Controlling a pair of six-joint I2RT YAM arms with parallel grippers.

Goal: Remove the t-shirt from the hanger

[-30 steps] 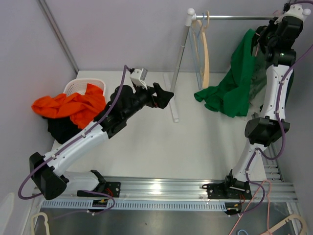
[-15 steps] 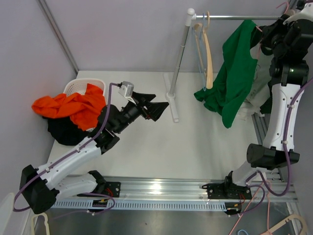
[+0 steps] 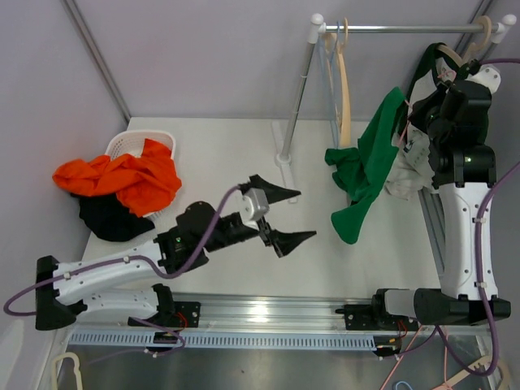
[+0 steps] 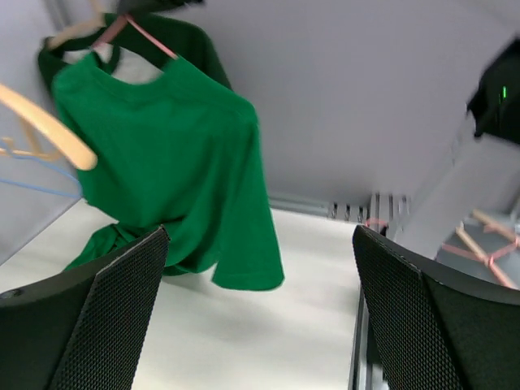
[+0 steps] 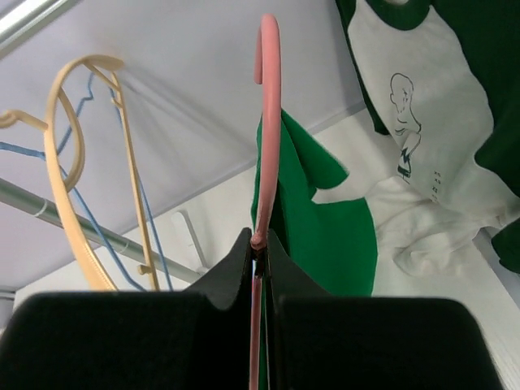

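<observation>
The green t-shirt (image 3: 367, 169) hangs on a thin pink hanger (image 5: 267, 89), off the rail, its lower end draped just above the table. My right gripper (image 3: 420, 122) is shut on the hanger's neck below the hook, as the right wrist view (image 5: 258, 242) shows, with the shirt (image 5: 325, 231) behind it. My left gripper (image 3: 282, 216) is wide open and empty over the table's middle, left of the shirt and pointing at it. In the left wrist view the shirt (image 4: 171, 154) and the pink hanger (image 4: 140, 34) lie beyond the open gripper (image 4: 260, 325).
A clothes rail (image 3: 398, 28) on a post (image 3: 295, 110) holds beige hangers (image 3: 343, 81) and a blue one (image 5: 146, 211). A white and green shirt (image 5: 422, 122) hangs at the right. A white basket (image 3: 134, 145) with orange cloth (image 3: 122, 175) and black cloth (image 3: 110, 221) stands at the left.
My right gripper lifted the hanger and shirt, then brought them down and left, off the rail. My left arm swung nearer and right, its jaws now facing the shirt.
</observation>
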